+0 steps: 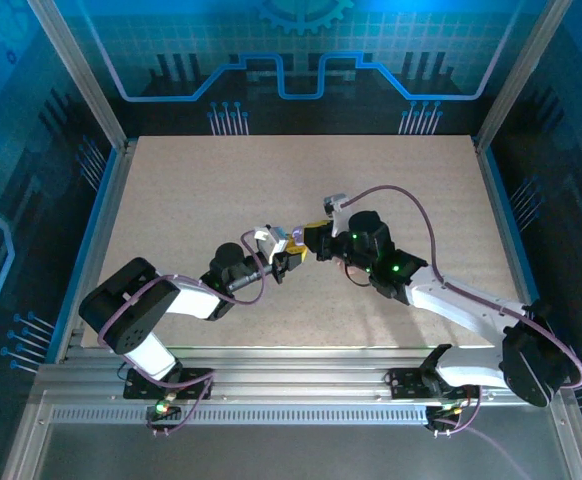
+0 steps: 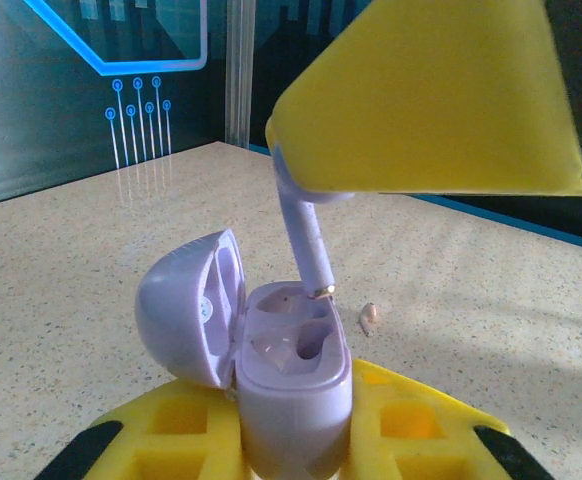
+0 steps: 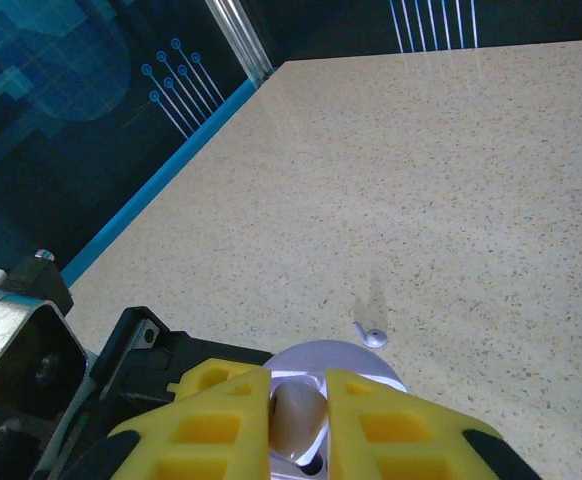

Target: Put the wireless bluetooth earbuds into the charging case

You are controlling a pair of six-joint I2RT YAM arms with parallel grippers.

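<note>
Both arms meet over the middle of the table (image 1: 191, 190), a little toward its near edge. The left gripper (image 2: 296, 445) is closed tight around the lower body of the lilac charging case (image 2: 291, 370), one yellow finger on each side, holding it upright off the tabletop. The case lid (image 2: 186, 300) is swung open to the left and the two sockets inside are bare. The right gripper (image 3: 299, 400) comes in from above with its yellow fingers (image 2: 421, 90) pinched almost shut on the head of one earbud (image 2: 306, 235). The stem hangs down at a slight tilt, and its gold-ringed tip is at the far rim of the case, over the far socket. Can't tell if the tip touches the rim. From the right wrist view the pale bud sits in the narrow gap between the two fingers, with the round case right under it. A second earbud (image 2: 369, 317) lies loose on the table just beyond the case, near the middle, apart from both grippers and touching nothing but the surface.
</note>
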